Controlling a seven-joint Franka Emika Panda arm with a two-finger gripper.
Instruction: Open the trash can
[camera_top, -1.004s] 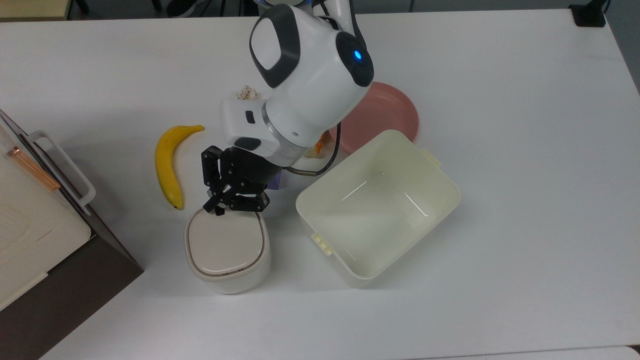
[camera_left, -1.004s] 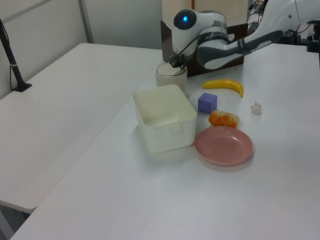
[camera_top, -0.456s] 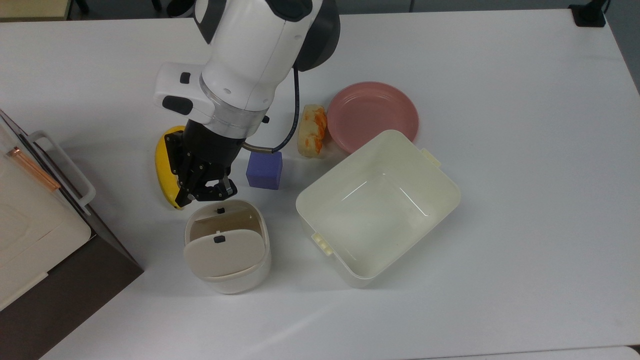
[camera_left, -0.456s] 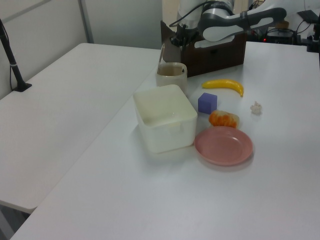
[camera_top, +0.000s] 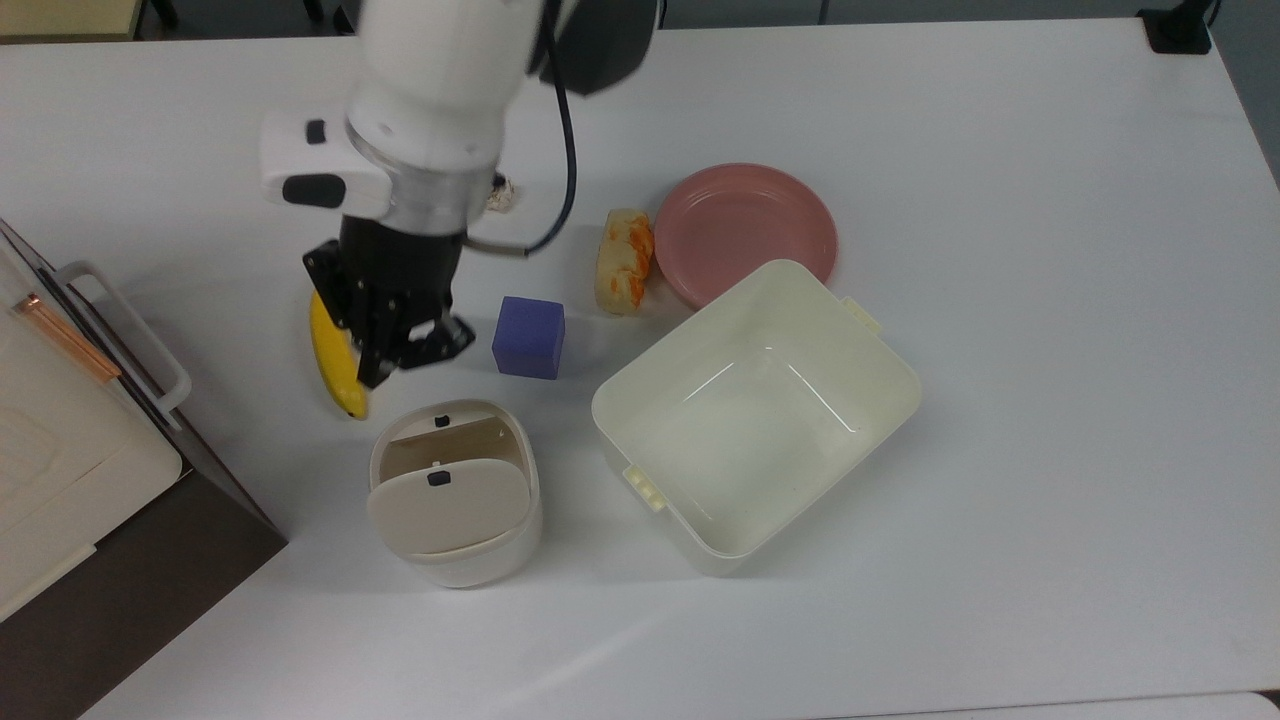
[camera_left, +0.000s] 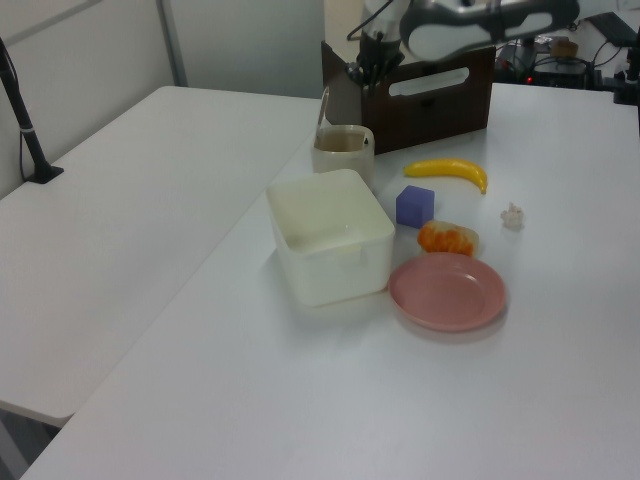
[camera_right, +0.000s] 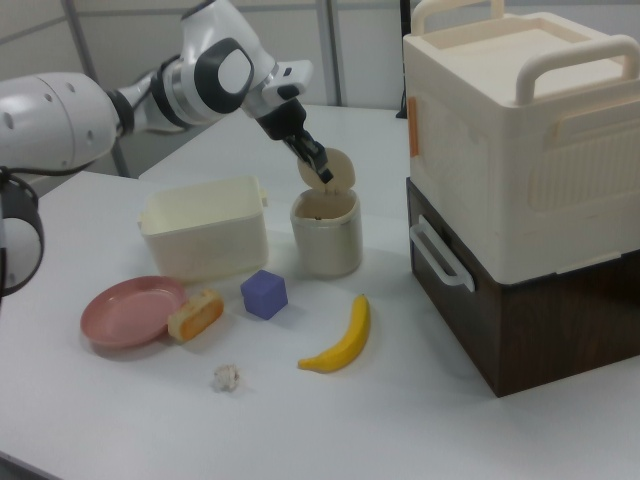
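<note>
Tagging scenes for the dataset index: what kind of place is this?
Probably a robotics lab or office test bench, not a home: a robot arm works over plain white tables, with toy-like props laid out, such as a banana, a purple cube and a small trash can.

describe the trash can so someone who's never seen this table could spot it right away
Start at the big cream tub mid-table; in the top view, the trash can stands just to its left. It is smaller and rounded, with a flipped-up beige lid, unlike the lidless tub.

White arm (camera_top: 440, 90) with dark grey joints, black cable (camera_top: 560, 150), black fingers (camera_top: 440, 345).
</note>
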